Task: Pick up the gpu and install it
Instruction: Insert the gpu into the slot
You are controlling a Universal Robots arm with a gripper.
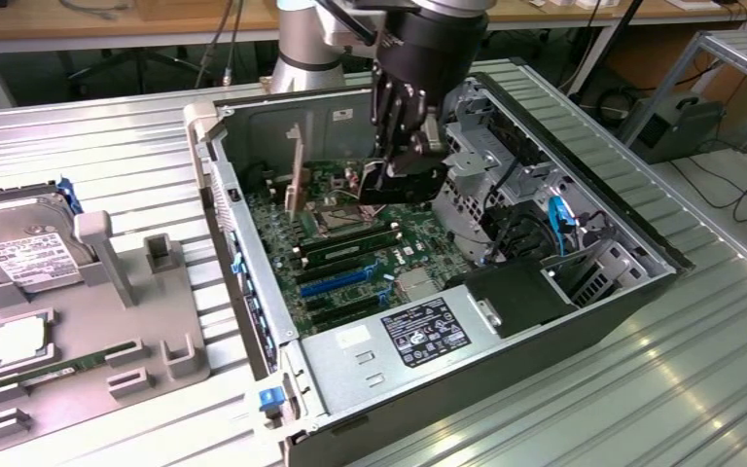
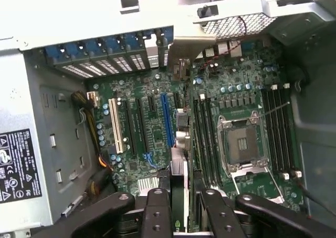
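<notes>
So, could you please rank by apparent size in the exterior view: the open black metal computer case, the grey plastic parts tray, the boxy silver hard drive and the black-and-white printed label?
Largest to smallest:
1. computer case
2. parts tray
3. hard drive
4. printed label

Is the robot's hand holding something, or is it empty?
Holding: the hand is shut on the gpu, seen edge-on in its grip above the motherboard.

hand (image 2: 182, 196): blk, matt. gpu (image 2: 179, 175) in its grip w/ silver metal bracket. Board (image 2: 157, 80) under hand: green PCB, glossy. Case (image 1: 269, 117) round hand: dull grey sheet metal. desk (image 1: 114, 146): ribbed metal, soft sheen. Tray (image 1: 114, 321) well off from hand: matt grey plastic.
</notes>
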